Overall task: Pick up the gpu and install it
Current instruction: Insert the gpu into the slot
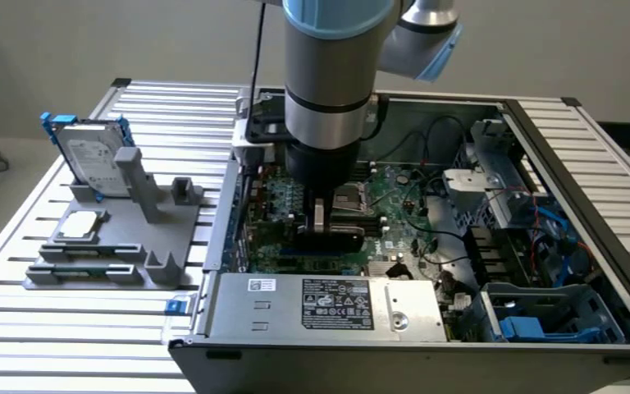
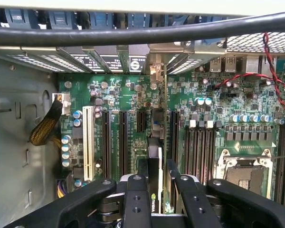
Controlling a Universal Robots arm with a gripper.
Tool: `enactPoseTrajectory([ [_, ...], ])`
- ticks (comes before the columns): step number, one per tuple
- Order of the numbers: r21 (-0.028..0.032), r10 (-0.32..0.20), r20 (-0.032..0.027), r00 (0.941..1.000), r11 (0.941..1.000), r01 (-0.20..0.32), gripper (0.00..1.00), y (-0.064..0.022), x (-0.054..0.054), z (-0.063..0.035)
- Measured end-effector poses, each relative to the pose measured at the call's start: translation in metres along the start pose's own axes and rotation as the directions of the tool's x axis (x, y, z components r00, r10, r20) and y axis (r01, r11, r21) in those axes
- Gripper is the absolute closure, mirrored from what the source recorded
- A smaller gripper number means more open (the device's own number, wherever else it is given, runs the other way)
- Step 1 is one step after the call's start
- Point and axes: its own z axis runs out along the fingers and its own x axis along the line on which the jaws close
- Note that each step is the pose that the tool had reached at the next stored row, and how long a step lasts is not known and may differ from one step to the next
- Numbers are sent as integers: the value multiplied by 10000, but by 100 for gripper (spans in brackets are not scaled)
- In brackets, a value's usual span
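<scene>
Black gpu (image 1: 326, 241) edge-on, largely hidden by jaws pinching it; arm (image 1: 330, 82) vertical, frame centre, above motherboard (image 1: 403, 205).

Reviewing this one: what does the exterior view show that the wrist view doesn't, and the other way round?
Exterior view: the arm, the grey fixture rack with the hard drive standing in it, and the power supply. Wrist view: the white slot, the yellow braided cable and the red wire. Both: the motherboard and the gpu, held edge-on by the gripper at the expansion slots.
</scene>
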Motion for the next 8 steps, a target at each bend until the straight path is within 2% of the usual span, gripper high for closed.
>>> enactPoseTrajectory([
  [8,-20,1,-2,10000,10000,-1,74,1,1,25],
])
